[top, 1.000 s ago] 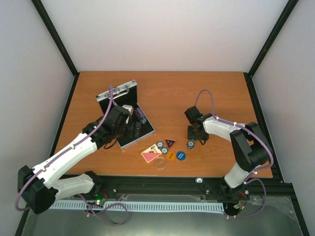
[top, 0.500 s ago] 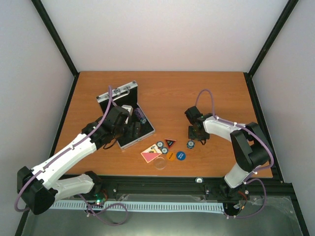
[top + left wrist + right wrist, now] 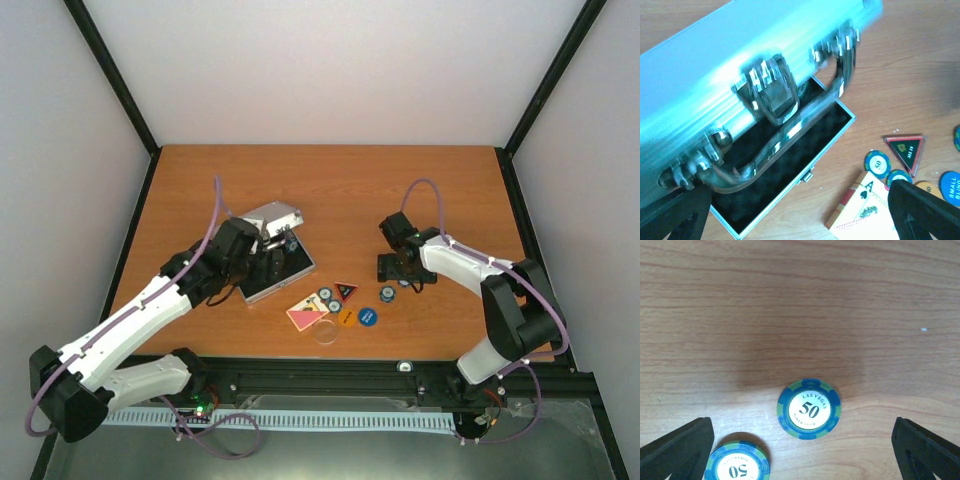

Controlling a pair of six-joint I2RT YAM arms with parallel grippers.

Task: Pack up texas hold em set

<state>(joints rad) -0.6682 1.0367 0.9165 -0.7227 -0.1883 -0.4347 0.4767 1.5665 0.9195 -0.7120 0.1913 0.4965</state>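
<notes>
- From above, we see the case (image 3: 278, 272) left of centre on the desk (image 3: 440, 190), its lid (image 3: 272, 218) half down. The card deck (image 3: 304, 317) and discs (image 3: 368, 317) lie beside it.
- Left wrist: the left pincer (image 3: 800, 215) is released and empty. The lid looks blurred, perhaps in motion.
- Right wrist: the right pincer (image 3: 800, 450) is released over two chips (image 3: 809, 409). We should centre on one before clenching.

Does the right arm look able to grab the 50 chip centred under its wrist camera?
Likely yes: the right gripper hangs open astride the 50 chip, nothing over it; a second chip lies apart by one finger.
</notes>
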